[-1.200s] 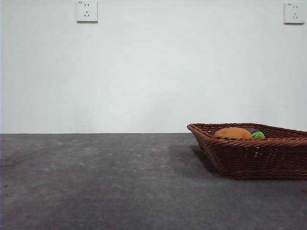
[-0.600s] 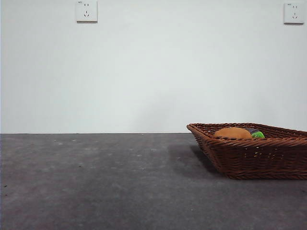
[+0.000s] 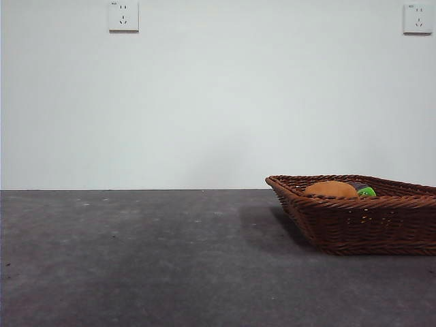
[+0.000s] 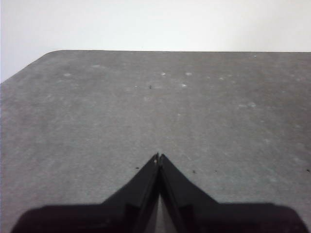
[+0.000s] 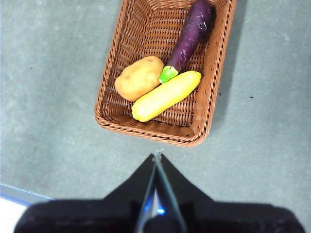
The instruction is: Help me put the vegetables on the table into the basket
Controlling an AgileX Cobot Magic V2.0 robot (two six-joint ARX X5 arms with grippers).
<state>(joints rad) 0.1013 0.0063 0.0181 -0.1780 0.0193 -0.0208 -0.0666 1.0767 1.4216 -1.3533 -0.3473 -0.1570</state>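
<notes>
The brown wicker basket (image 3: 381, 225) stands on the dark grey table (image 3: 150, 259) at the right. It also shows in the right wrist view (image 5: 116, 68). Inside it lie the brown potato (image 5: 139, 77), the yellow-orange oblong vegetable (image 5: 166, 95) and the purple eggplant (image 5: 190, 35) with its green cap. In the front view the potato (image 3: 330, 189) and the eggplant's green cap (image 3: 367, 192) peek over the rim. My right gripper (image 5: 157, 156) is shut and empty, high above the table just outside the basket's short side. My left gripper (image 4: 158, 157) is shut and empty over bare table.
A white wall stands behind the table with two sockets, one at the upper left (image 3: 123, 15) and one at the upper right (image 3: 417, 18). The table's rounded corner and edge (image 4: 29, 65) show in the left wrist view. A table edge (image 5: 19, 194) shows near the right gripper.
</notes>
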